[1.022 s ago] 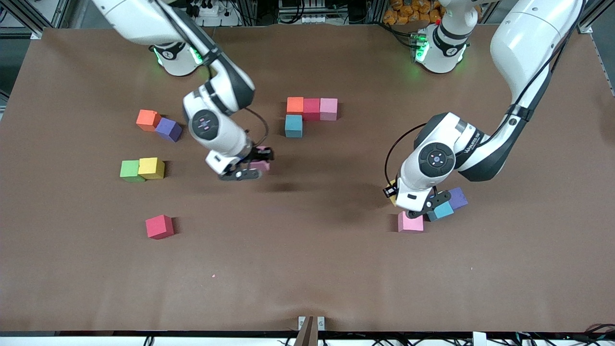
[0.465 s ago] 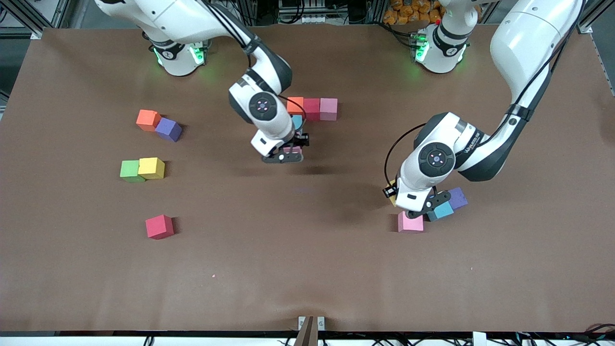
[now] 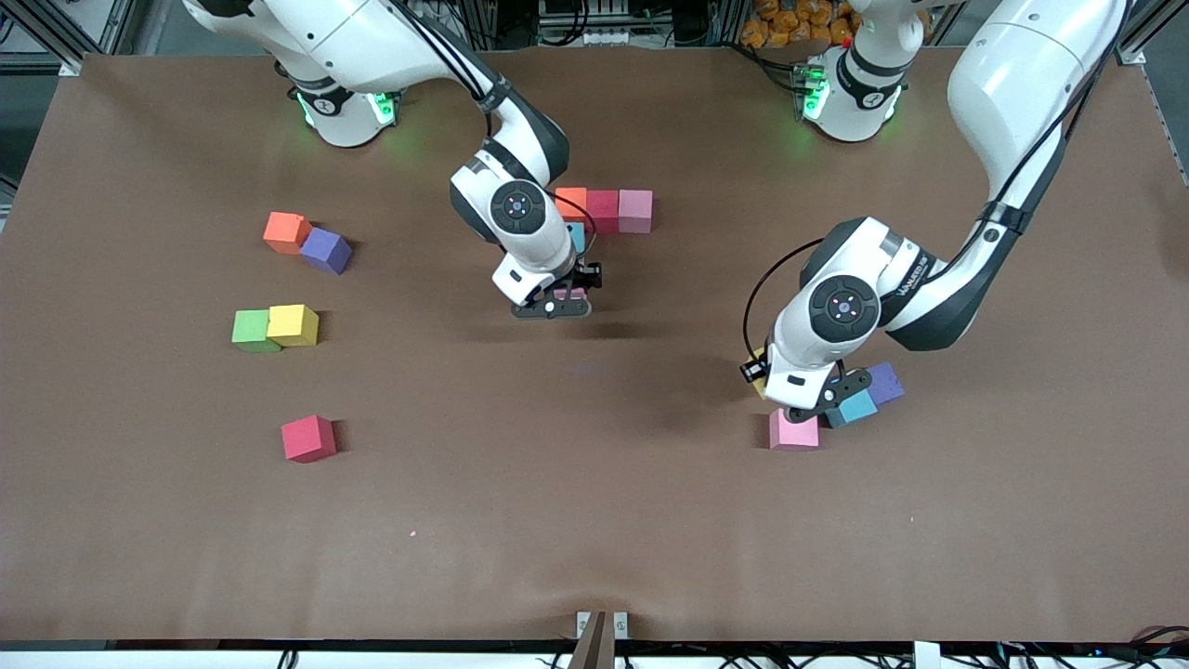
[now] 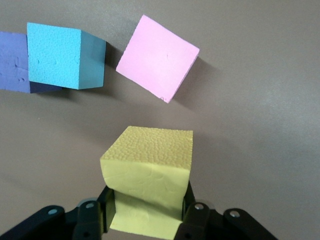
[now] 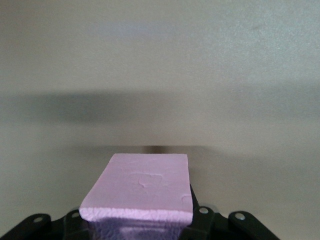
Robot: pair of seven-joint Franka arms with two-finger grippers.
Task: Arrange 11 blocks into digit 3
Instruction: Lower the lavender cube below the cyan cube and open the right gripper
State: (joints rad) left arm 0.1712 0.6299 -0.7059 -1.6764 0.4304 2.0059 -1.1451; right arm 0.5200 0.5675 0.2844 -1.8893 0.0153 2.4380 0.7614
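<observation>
We see a brown table [image 3: 594, 520] bearing loose cubes. Toward the right arm's end lie an orange cube [image 3: 285, 231] touching a purple cube [image 3: 325, 250], a green cube [image 3: 252, 330] against a yellow cube [image 3: 293, 325], and 1 red cube [image 3: 308, 438] nearer the camera. Mid-table, orange, red and pink cubes form a row of 3 [image 3: 604, 210].

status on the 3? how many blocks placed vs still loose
Done: four placed, an orange block, red block and pink block in a row, with a blue block under the orange end. In hand: the right pincer holds a pink cube just below the blue one; the left pincer grips a yellow cube above the loose cluster. Left: ten to place, counting those two.
</observation>
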